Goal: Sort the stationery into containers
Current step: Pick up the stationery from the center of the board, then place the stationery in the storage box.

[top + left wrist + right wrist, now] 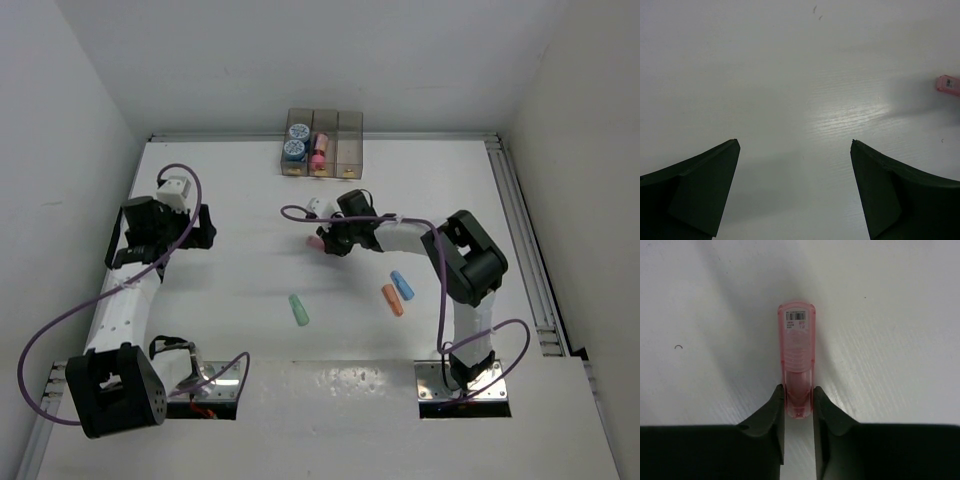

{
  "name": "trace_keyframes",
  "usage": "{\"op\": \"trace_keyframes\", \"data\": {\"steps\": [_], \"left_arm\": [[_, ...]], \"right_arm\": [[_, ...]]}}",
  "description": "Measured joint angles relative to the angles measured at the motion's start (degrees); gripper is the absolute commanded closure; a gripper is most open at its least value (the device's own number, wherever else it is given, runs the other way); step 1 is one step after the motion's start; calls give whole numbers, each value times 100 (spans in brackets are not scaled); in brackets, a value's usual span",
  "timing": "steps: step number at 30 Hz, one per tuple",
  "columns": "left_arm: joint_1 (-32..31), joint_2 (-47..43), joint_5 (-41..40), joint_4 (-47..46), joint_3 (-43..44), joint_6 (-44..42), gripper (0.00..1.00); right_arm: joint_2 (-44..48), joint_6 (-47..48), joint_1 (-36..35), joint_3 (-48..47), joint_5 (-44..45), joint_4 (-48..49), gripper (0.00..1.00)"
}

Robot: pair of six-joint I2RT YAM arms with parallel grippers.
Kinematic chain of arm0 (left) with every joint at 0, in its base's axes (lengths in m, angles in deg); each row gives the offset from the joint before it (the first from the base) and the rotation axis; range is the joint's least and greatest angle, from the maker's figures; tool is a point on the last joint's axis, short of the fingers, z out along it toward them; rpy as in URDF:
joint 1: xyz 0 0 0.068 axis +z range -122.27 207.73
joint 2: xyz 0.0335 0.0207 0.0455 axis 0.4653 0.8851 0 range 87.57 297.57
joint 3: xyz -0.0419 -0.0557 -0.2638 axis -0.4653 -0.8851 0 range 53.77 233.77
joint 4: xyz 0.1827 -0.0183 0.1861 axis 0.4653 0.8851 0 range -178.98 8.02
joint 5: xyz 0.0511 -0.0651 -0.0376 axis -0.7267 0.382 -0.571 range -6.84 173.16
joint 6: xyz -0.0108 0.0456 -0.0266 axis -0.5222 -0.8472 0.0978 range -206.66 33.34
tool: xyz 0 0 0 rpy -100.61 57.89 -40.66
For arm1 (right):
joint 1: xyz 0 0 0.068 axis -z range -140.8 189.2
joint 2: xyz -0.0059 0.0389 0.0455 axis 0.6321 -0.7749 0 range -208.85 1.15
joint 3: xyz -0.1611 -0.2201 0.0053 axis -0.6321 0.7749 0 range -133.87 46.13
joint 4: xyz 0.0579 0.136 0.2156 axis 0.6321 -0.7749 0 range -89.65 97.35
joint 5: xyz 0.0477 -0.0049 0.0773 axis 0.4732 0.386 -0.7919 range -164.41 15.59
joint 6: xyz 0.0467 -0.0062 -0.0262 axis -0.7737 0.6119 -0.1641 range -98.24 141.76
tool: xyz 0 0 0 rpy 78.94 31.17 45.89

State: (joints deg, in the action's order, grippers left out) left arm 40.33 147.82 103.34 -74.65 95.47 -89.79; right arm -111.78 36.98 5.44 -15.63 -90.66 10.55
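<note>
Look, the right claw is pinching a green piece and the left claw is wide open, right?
Not green: the right wrist view shows the right gripper pinching a pink piece. The left gripper is wide open.

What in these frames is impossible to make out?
- Right wrist view: the label print on the pink piece is too small to read. Its near end is hidden between the fingers of the right hand.
- Top view: the pieces in the middle bin are too small to count.
- Left wrist view: a pink item is cut off by the right edge.
</note>
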Motion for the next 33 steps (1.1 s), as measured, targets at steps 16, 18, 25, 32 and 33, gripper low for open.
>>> {"op": "trace_keyframes", "data": {"steps": [16,18,25,32,33], "left_arm": [[0,682,15,-374,26,109,0],[0,785,20,-433,26,149,0],[-2,1132,74,-588,26,323,0],[-2,1349,81,-638,26,365,1],[0,1364,81,-636,26,363,0]], "right_arm": [[-146,-1974,1316,-2498,33,-264,100],[-317,-2347,1589,-3051,236,-76,100],[-1467,-3086,1965,-4293,984,654,100],[-2597,-3366,1873,-4610,1180,765,100],[-2704,-3386,1856,-4682,1217,765,100]]}}
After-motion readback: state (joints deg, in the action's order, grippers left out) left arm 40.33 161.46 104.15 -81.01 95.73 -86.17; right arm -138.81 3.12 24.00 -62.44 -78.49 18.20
